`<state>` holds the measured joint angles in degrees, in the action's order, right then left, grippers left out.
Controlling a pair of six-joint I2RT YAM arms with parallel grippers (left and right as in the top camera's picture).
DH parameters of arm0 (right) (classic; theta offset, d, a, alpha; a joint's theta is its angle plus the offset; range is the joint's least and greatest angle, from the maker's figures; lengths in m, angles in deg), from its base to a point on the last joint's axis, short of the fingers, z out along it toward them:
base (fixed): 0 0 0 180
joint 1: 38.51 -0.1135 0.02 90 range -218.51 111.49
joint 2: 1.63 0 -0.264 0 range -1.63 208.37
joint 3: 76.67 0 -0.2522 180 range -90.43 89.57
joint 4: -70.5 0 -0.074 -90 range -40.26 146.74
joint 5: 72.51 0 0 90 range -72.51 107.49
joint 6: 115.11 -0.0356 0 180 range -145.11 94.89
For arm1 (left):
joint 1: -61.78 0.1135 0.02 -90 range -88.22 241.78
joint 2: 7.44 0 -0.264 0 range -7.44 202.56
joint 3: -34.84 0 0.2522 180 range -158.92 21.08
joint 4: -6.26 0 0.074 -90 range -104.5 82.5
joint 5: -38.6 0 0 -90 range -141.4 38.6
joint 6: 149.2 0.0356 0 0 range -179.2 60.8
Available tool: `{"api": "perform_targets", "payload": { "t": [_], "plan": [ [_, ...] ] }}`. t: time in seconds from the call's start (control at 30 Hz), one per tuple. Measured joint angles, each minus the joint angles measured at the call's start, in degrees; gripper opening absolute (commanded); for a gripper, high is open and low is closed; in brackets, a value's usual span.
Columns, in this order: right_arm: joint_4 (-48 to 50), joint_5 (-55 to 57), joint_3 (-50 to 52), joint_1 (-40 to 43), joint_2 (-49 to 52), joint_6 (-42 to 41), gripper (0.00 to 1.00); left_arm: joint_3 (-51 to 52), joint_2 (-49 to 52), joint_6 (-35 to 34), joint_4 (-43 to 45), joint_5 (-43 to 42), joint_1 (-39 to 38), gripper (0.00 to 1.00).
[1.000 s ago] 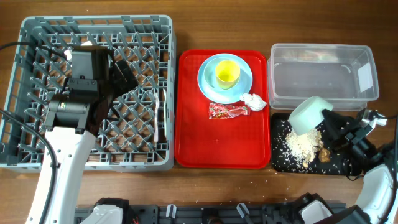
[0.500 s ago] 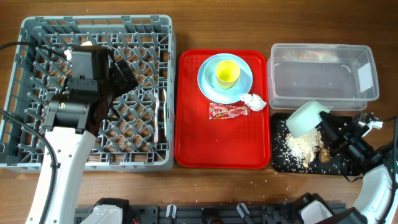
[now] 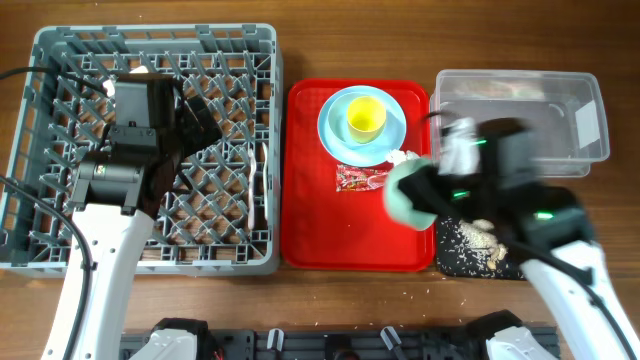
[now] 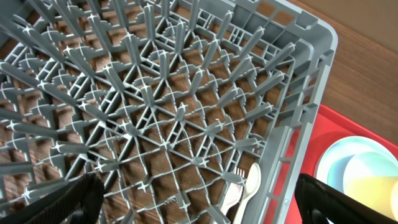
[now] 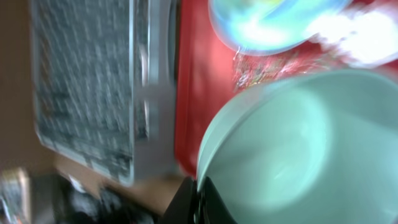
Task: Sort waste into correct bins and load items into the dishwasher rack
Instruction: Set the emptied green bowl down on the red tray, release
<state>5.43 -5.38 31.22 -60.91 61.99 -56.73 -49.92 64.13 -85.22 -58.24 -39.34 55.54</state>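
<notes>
At far left I see the grey dishwasher rack [image 3: 150, 36], a white fork [image 4: 235, 183] and spoon [image 4: 254, 177] lying by its right wall; my left gripper [image 4: 199, 183] hovers above it, jaws spread wide with nothing between them. In the middle, a red tray [image 3: 350, 235] carries a light blue plate [image 3: 335, 130] with a yellow cup [image 3: 366, 118] on it, a red-and-silver wrapper [image 3: 358, 178] and a white napkin [image 3: 402, 156] just below; over the tray's right edge, blurred, my right gripper [image 5: 198, 198] is pinched tight on the rim of a pale green bowl [image 3: 408, 195]. At right, a clear tub [image 3: 520, 130] sits behind a black tray [image 3: 447, 255] scattered with rice scraps [image 3: 478, 238].
</notes>
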Motion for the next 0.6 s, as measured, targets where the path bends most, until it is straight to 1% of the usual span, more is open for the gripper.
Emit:
{"api": "perform_targets", "payload": {
  "t": [0.07,0.1,0.17,0.23,0.27,0.3,0.33,0.43,0.47,0.5,0.53,0.6],
  "plan": [
    [1.5,6.5,0.0,-11.0,5.1,-2.7,0.04,0.0,0.0,0.0,0.0,0.0,0.0,1.00],
    [2.7,9.1,0.0,-14.9,7.9,-3.4,0.05,0.0,0.0,0.0,0.0,0.0,0.0,1.00],
    [5.8,12.6,0.0,-20.5,13.7,-4.4,0.06,0.0,0.0,0.0,0.0,0.0,0.0,1.00],
    [7.9,14.3,0.0,-23.7,19.4,-4.7,0.06,0.0,0.0,0.0,0.0,0.0,0.0,1.00],
    [8.4,14.8,0.0,-24.2,21.7,-4.8,0.12,0.0,0.0,0.0,0.0,0.0,0.0,1.00],
    [8.8,15.3,0.0,-24.2,23.3,-4.8,0.24,0.0,0.0,0.0,0.0,0.0,0.0,1.00],
    [9.6,15.5,0.0,-24.2,24.4,-5.1,0.31,0.0,0.0,0.0,0.0,0.0,0.0,1.00],
    [11.6,12.9,0.0,-24.2,24.6,-2.4,0.40,0.0,0.0,0.0,0.0,0.0,0.0,1.00],
    [11.3,12.0,-0.3,-24.2,24.6,-1.5,0.47,0.0,0.0,0.0,0.0,0.0,0.0,1.00],
    [11.2,11.3,-0.7,-24.2,24.5,-0.9,0.71,0.0,0.0,0.0,0.0,0.0,0.0,1.00],
    [11.2,10.8,-1.7,-24.2,24.2,0.1,0.84,0.0,0.0,0.0,0.0,0.0,0.0,1.00],
    [11.1,10.0,-4.3,-23.3,21.7,4.2,0.84,0.0,0.0,0.0,0.0,0.0,0.0,1.00]
  ]
}}
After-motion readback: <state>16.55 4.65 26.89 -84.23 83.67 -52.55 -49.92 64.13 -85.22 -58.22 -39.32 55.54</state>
